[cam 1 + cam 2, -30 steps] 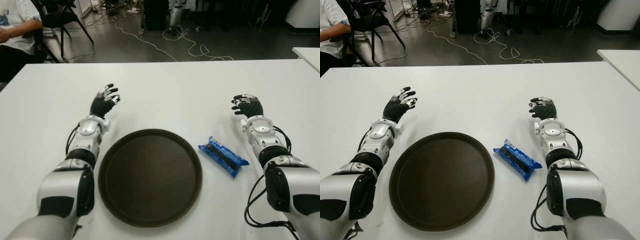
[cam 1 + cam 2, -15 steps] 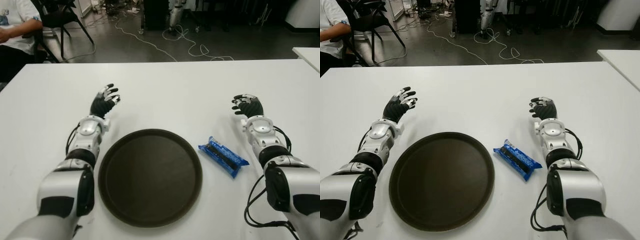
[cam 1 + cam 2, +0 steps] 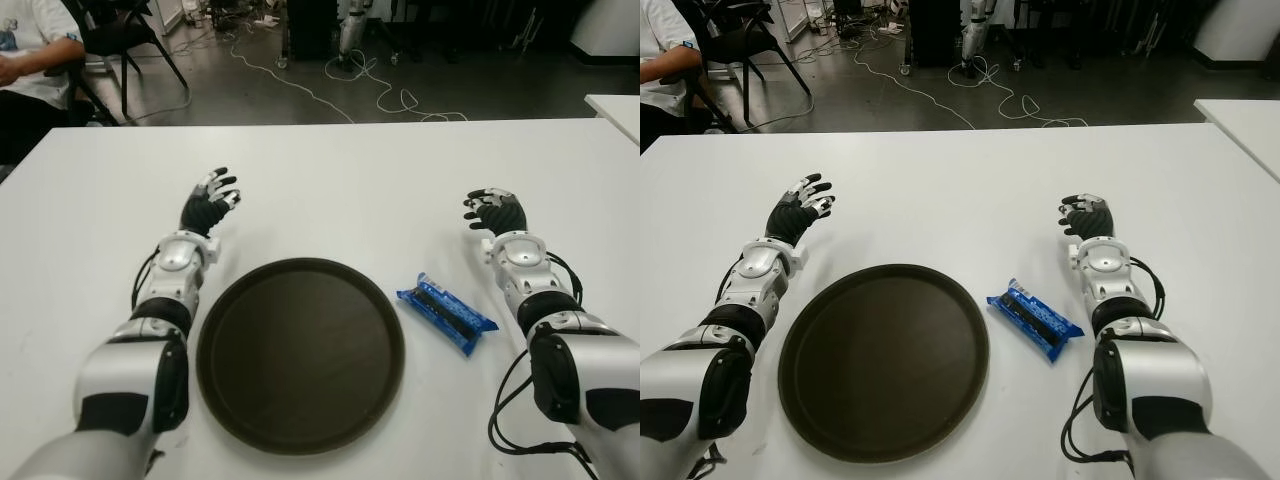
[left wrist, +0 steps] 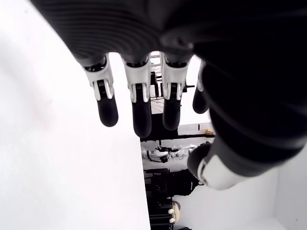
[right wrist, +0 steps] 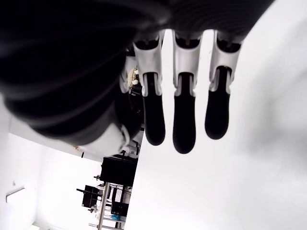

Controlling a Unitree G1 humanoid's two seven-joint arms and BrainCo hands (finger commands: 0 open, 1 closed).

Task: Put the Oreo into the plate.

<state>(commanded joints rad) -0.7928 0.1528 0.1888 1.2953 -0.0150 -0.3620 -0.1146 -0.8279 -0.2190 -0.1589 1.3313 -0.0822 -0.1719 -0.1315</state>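
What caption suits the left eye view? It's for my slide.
Oreo pack lies right of the empty plate; both hands open.

The counter (image 3: 350, 180) is plain white. The round plate (image 3: 300, 352) is dark brown, unpatterned. The Oreo (image 3: 446, 313) pack is bright blue with a black strip along its middle. Both hands have black palms and fingers (image 4: 138, 103) with white and silver segments.

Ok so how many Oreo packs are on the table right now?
1. The blue Oreo pack lies on the white table, just right of the brown plate, nearer the right hand. Both hands hold nothing; no others visible.
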